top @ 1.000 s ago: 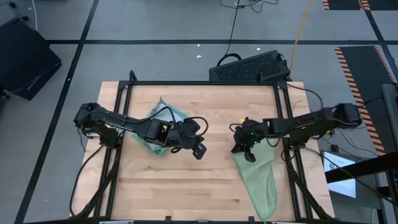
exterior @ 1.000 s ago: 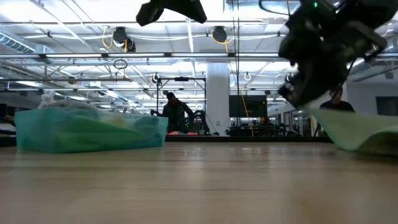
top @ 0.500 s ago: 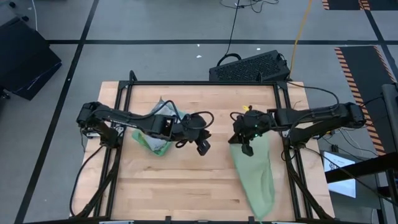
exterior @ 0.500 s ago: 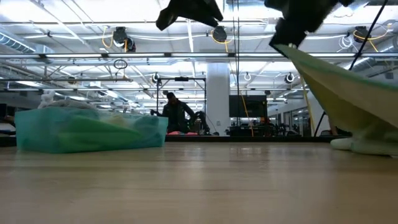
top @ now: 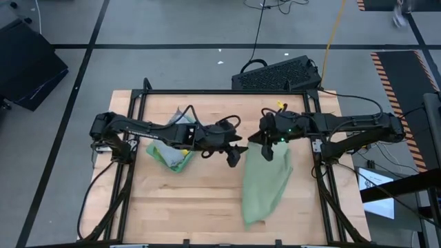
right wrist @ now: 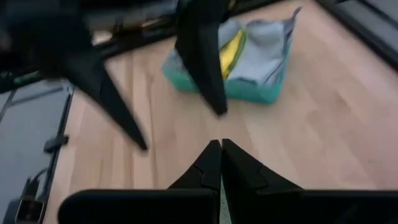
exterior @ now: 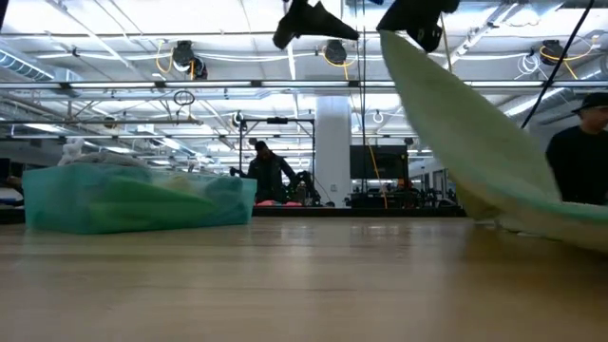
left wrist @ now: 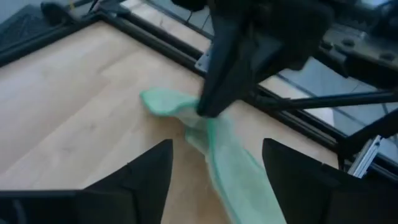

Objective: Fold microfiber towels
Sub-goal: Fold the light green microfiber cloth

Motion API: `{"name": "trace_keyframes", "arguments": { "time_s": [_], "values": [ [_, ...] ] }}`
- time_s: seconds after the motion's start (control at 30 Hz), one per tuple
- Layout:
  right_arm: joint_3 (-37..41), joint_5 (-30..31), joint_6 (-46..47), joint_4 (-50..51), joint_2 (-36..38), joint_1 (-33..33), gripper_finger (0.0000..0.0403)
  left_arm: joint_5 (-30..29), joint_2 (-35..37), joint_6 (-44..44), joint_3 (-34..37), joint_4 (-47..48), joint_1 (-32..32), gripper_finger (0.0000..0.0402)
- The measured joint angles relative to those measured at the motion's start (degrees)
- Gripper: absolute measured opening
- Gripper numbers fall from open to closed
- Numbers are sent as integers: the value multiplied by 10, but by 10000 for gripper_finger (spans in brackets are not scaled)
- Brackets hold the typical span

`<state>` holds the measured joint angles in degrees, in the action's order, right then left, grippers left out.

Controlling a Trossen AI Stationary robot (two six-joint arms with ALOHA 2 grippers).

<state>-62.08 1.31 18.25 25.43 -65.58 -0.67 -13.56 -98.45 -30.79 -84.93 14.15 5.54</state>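
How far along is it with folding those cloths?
Early, by the look of it. No neatly folded towel shows anywhere. In hand: the right tool, shut, holds one corner of a pale green towel up, its far end trailing on the table. The left tool, open, hangs beside that corner. Left: a teal bin of rumpled towels, grey and yellow, sits under the left arm.

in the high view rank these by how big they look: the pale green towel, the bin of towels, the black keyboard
1. pale green towel, hanging from the right gripper
2. black keyboard, lying off the table
3. bin of towels, partly hidden by the left arm, so its rank against the keyboard is unsure
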Motion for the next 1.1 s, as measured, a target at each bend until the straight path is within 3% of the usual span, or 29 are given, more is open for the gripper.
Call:
{"name": "trace_keyframes", "arguments": {
  "time_s": [0.37,0.47,0.63,0.67,0.9,1.1],
  "values": [
    [-7,48,36,-71,0,10,0,30,-49,47,0,-77,-29,242],
    [-8,47,36,-97,0,10,0,58,-50,84,0,-115,-37,187],
    [-8,44,36,-107,9,9,0,84,-33,114,0,-144,-49,33],
    [-9,44,38,-105,16,9,0,89,-25,109,0,-142,-52,18],
    [-8,9,42,-87,69,14,58,108,40,125,0,-78,-59,5],
    [-8,-15,50,44,109,15,115,178,86,125,0,-28,-55,4]
  ]
}}
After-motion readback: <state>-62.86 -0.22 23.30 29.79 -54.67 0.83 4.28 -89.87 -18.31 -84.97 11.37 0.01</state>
